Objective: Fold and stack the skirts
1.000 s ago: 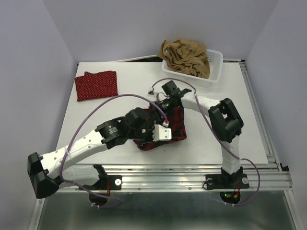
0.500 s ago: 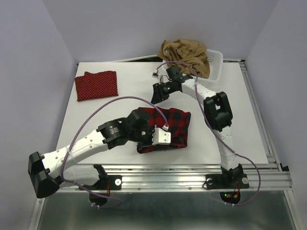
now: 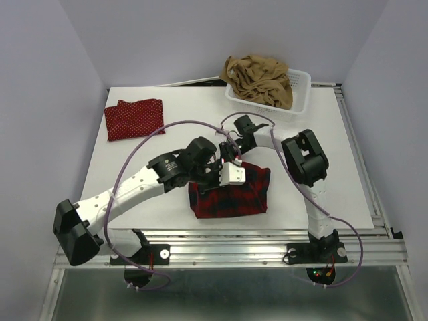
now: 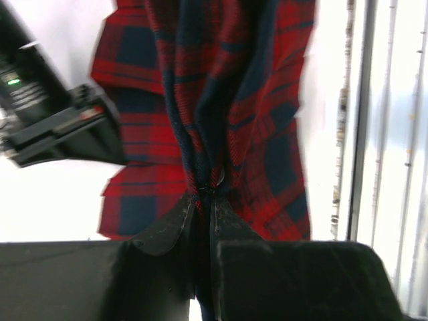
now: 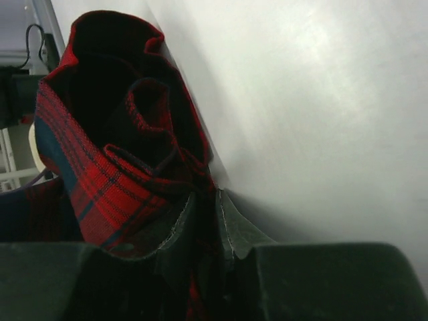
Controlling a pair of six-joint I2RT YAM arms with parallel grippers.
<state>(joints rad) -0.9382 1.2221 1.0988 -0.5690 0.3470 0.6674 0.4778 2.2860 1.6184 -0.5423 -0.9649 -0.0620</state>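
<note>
The red-and-black plaid skirt (image 3: 231,194) lies bunched on the white table near its front middle. My left gripper (image 3: 217,160) is shut on a fold of it, seen hanging from the jaws in the left wrist view (image 4: 221,100). My right gripper (image 3: 226,148) is closing on another bunched edge of the same plaid skirt (image 5: 100,174), close beside the left one. The red skirt with white dots (image 3: 134,118) lies folded at the back left. The tan-brown skirt (image 3: 257,80) is heaped in the basket.
A white mesh basket (image 3: 301,100) stands at the back right of the table (image 3: 334,174). A metal rail (image 3: 267,244) runs along the front edge. Purple cables loop over both arms.
The right gripper came back from near the basket to the plaid skirt's far edge. The left gripper moved away from the front edge with the cloth, and the skirt is now more bunched.
</note>
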